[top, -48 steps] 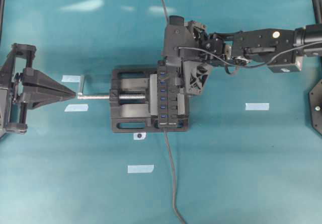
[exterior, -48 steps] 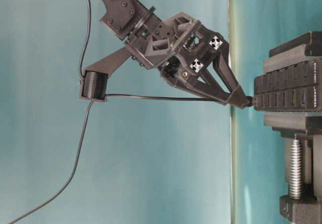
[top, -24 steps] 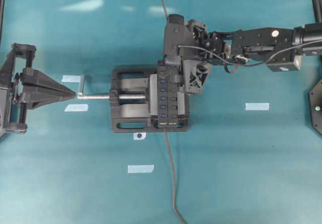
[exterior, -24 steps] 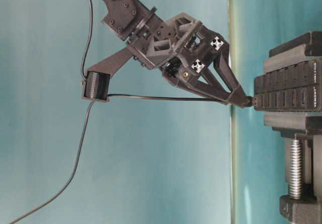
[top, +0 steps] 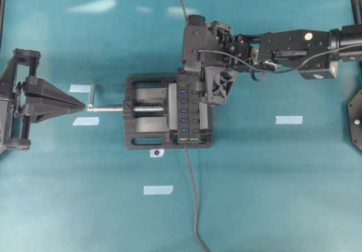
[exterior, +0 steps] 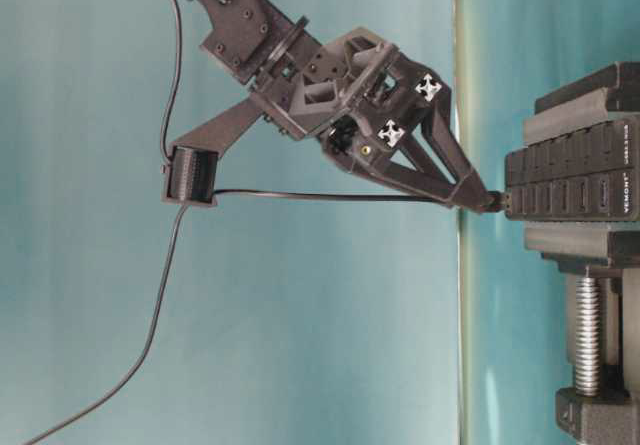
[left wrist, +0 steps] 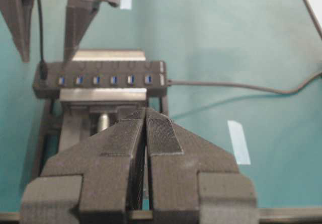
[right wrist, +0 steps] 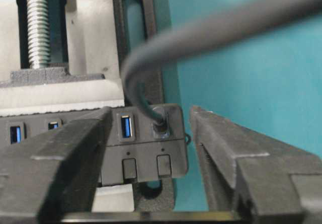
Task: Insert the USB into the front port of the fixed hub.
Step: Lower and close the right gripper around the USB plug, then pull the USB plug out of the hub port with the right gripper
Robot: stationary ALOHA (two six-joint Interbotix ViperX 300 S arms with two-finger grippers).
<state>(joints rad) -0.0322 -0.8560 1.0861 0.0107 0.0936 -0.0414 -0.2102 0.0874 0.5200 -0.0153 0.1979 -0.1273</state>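
Here, one USB (right wrist: pixel 159 125), one fixed hub (right wrist: pixel 146 148), two end effectors (right wrist: pixel 151 153) (left wrist: pixel 145 133).

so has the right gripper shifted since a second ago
No. The right gripper stays at the hub end; only its jaws narrowed slightly around the USB plug.

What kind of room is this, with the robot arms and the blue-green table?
Probably a robot test bench in a lab. Two robot arms face each other over a teal table, a USB hub is clamped in a vise, and bits of tape mark spots.
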